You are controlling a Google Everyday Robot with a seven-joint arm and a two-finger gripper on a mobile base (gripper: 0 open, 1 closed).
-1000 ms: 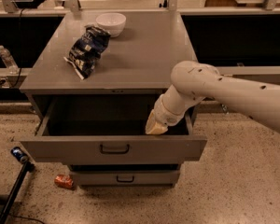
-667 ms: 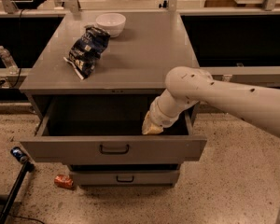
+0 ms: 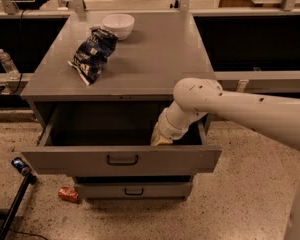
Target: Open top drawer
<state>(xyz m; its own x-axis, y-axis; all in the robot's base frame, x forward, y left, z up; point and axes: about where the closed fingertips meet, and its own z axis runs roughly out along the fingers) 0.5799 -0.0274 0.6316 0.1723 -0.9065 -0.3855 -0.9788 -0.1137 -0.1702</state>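
The top drawer (image 3: 65,160) of the grey metal cabinet stands pulled out towards me, its plain dark inside showing and its small dark bar handle (image 3: 122,160) at the centre of the front panel. My white arm comes in from the right and bends down into the drawer. The gripper (image 3: 160,140) reaches inside the drawer at its right half, just behind the front panel; its tip is hidden by the panel's edge.
On the cabinet top (image 3: 155,59) lie a dark blue chip bag (image 3: 92,54) and a white bowl (image 3: 118,25). A lower drawer (image 3: 134,190) is shut. A red can (image 3: 68,194) and a dark pole (image 3: 15,199) lie on the floor at the left. A water bottle (image 3: 6,63) stands far left.
The arm has shifted a little to the left inside the open drawer. The drawer itself has not visibly moved.
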